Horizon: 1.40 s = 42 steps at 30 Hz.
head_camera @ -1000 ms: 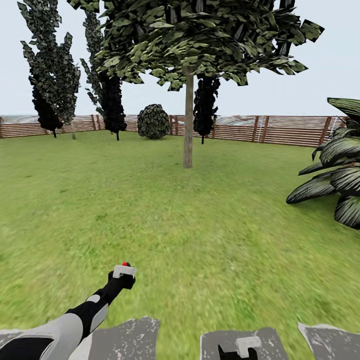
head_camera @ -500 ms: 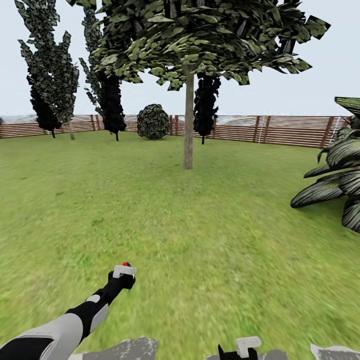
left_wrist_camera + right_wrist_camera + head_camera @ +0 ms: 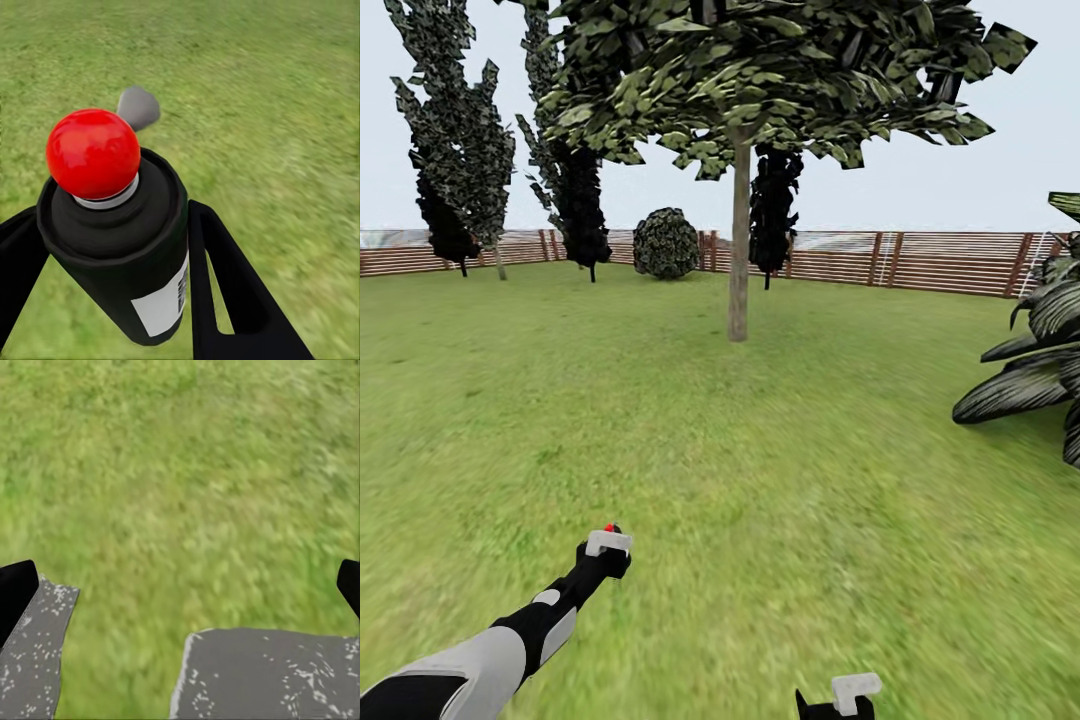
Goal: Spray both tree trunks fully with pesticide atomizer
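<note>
As the stepping stones drop from the head view, we close on the tree trunk [image 3: 738, 250] at twelve o'clock. Our left gripper [image 3: 112, 255] clamps the pesticide atomizer [image 3: 112, 225]; our right gripper [image 3: 180, 585] is spread, empty. Spraying range remains distant.

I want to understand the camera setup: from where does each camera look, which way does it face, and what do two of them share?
Head view: high on the robot, facing forward over the green lawn toward the grey-brown tree trunk; both arms show.
Left wrist view: behind the left gripper, looking down at grass; its black fingers hold the black spray bottle with red tip.
Right wrist view: looks down at grass and grey stepping stones.
Shared: head and left wrist views both show the bottle.
</note>
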Tool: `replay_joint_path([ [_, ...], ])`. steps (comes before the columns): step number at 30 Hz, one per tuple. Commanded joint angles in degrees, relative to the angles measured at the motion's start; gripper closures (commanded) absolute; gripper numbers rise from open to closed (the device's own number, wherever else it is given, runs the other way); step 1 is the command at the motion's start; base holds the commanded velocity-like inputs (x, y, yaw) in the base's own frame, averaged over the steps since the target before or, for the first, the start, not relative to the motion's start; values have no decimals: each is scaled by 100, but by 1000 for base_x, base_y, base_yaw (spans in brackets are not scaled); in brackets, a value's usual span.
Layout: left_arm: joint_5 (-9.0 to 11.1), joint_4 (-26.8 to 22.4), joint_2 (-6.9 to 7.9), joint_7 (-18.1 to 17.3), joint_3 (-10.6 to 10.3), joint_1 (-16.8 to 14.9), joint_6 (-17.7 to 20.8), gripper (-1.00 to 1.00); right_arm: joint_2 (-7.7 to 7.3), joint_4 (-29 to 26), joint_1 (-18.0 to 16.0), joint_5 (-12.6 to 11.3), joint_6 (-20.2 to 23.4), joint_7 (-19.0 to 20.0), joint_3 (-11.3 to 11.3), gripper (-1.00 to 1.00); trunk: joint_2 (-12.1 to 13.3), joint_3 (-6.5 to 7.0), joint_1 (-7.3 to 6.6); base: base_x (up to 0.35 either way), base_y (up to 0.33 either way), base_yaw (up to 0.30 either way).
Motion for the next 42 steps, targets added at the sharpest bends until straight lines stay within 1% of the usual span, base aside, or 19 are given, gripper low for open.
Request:
replay_joint_path([
  [1, 13, 4, 2, -12, -17, -5, -19, 100, 3, 3, -5, 55, -17, 8, -28, -100, -7, -9, 5, 340, 158, -65],
  [7, 13, 3, 2, -12, -17, -5, -19, 100, 3, 3, -5, 55, -17, 8, -28, -100, -7, -9, 5, 340, 163, -109],
  [19, 13, -4, 2, -12, -19, -5, -19, 100, 3, 7, -6, 55, -17, 8, -28, -100, -7, -9, 5, 340, 165, -16],
  [26, 13, -3, 2, -12, -18, -5, -19, 100, 3, 9, -6, 55, -17, 8, -28, -100, -7, -9, 5, 339, 165, -81],
  [42, 13, 0, 2, -12, -17, -5, -19, 100, 3, 12, -6, 55, -17, 8, -28, -100, -7, -9, 5, 339, 165, -6],
])
